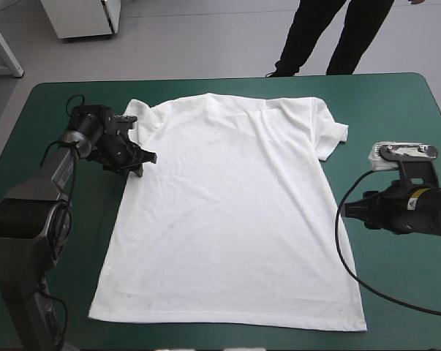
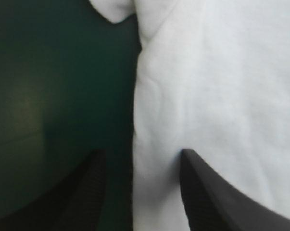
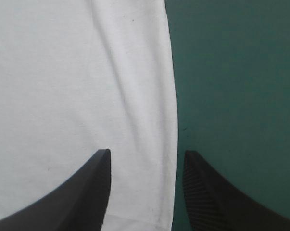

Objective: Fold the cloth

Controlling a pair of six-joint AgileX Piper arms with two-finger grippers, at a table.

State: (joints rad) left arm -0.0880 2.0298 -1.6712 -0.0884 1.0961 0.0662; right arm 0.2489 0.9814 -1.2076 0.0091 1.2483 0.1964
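Parted and straddling the T-shirt's (image 1: 227,197) side edge just below a sleeve: left gripper (image 2: 142,153). Likewise parted, high above the table by the opposite side edge: right gripper (image 3: 146,152). Spread flat on teal-green cover (image 1: 396,124), collar toward far edge.

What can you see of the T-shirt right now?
The T-shirt is white, short-sleeved, soft knit by its look, spread flat and unfolded on the teal-green cover, collar toward the far edge, hem toward the near one, with light wrinkles. One sleeve lies out flat; the other, by the left gripper, looks bunched. The left gripper's open fingers straddle a side edge, the right gripper opposite, well above the table; contact cannot be told.
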